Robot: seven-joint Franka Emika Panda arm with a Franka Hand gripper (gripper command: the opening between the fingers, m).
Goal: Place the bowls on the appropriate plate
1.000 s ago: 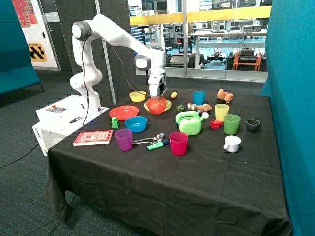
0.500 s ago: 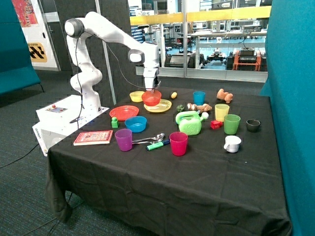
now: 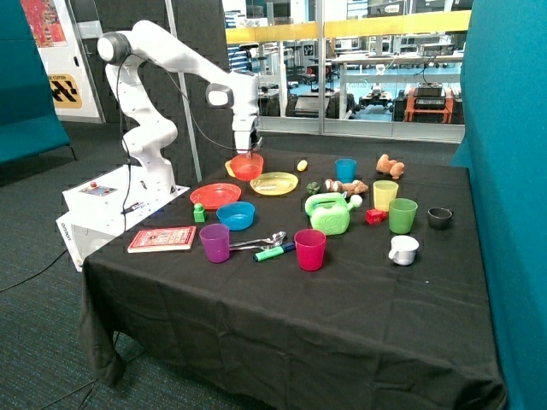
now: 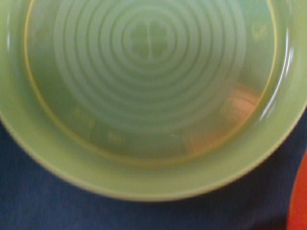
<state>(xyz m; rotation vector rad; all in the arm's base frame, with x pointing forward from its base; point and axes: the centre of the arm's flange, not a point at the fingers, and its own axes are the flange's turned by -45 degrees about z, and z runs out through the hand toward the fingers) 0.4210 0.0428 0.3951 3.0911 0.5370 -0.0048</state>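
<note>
Two cups, a purple cup and a pink cup, stood nearest the front edge of the black-draped table, with a blue bowl and a red plate just behind them. Farther back the yellow plate lay bare, and beside it the gripper had its fingers closed on the rim of the orange-red bowl, holding it in the air in front of the yellow bowl near the far edge. Seen through the wrist camera, a ringed yellowish dish filled the picture, with dark cloth beside it.
</note>
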